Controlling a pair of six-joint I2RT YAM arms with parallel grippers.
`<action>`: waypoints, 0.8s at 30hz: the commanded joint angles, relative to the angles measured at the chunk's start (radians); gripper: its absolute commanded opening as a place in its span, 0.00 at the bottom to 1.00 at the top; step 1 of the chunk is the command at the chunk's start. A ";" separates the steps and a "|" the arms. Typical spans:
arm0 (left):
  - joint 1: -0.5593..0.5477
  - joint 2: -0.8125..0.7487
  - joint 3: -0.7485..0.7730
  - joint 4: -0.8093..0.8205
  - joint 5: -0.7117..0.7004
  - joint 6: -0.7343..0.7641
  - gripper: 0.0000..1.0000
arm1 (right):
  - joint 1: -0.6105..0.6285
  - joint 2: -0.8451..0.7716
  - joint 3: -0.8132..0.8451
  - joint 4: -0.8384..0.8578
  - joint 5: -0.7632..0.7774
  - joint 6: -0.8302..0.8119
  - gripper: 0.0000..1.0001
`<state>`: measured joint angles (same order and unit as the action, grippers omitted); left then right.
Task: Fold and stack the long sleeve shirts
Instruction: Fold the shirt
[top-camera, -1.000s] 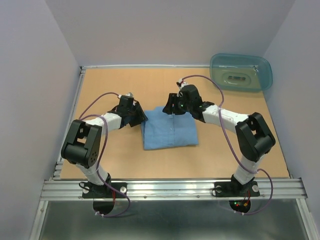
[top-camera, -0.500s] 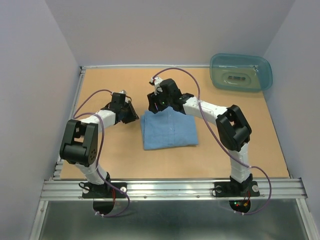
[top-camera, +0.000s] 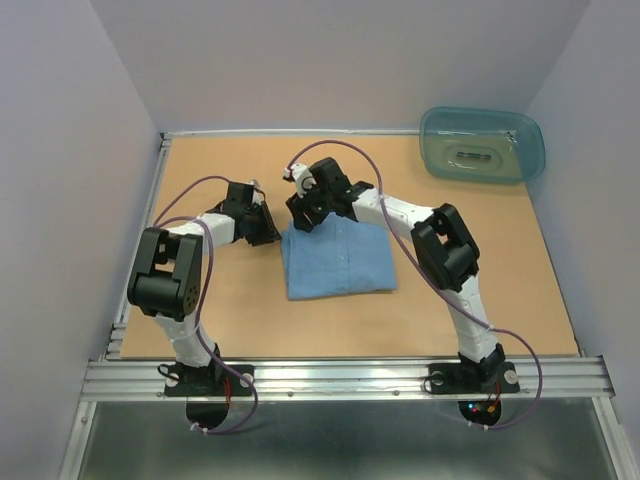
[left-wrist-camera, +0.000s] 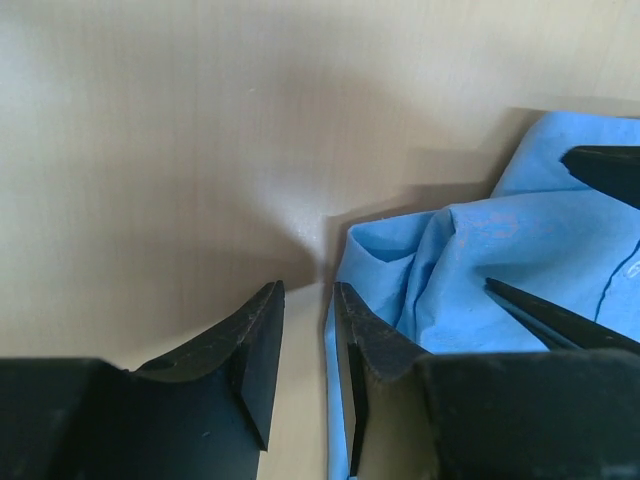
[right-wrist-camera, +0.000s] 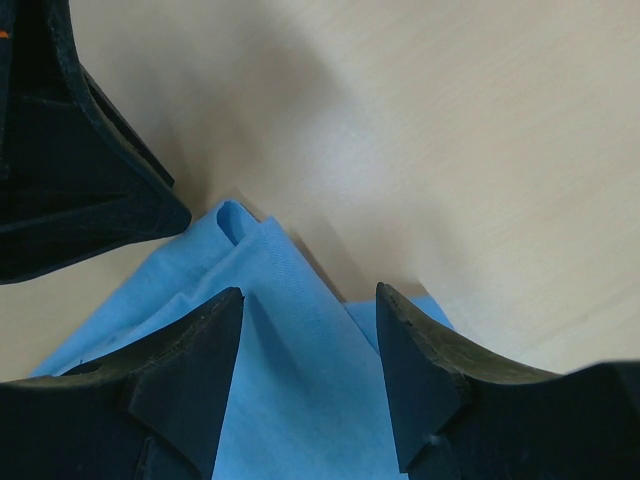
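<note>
One folded light blue long sleeve shirt (top-camera: 338, 258) lies mid-table. Both grippers meet at its back left corner. My left gripper (top-camera: 272, 234) sits low on the table beside that corner. In the left wrist view its jaws (left-wrist-camera: 308, 300) stand narrowly open over bare table, with the shirt (left-wrist-camera: 470, 270) edge against the right finger's inner side. My right gripper (top-camera: 297, 218) hovers over the same corner. In the right wrist view it (right-wrist-camera: 310, 300) is open, with the shirt (right-wrist-camera: 290, 340) fabric below and between its fingers. Nothing is gripped.
A translucent teal tub (top-camera: 482, 144) sits at the back right corner. The wooden table (top-camera: 200, 310) is bounded by walls at left, back and right. The left gripper's black body (right-wrist-camera: 80, 150) shows close by in the right wrist view.
The right arm swung left from the middle of the shirt's back edge to its back left corner. The left gripper's jaws narrowed and it edged left, off that corner.
</note>
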<state>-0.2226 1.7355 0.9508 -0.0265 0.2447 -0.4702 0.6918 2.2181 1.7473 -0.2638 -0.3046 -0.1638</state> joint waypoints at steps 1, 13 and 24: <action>-0.006 0.027 0.017 -0.021 0.018 0.024 0.39 | -0.002 0.025 0.095 -0.040 -0.060 -0.054 0.61; -0.026 0.070 0.019 -0.010 0.045 0.015 0.31 | 0.002 0.078 0.139 -0.083 -0.117 -0.069 0.55; -0.029 0.010 -0.014 -0.012 0.073 0.021 0.40 | 0.003 0.069 0.143 -0.097 -0.122 -0.066 0.14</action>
<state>-0.2436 1.7733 0.9691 0.0189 0.3111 -0.4713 0.6922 2.2971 1.8301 -0.3573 -0.4026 -0.2211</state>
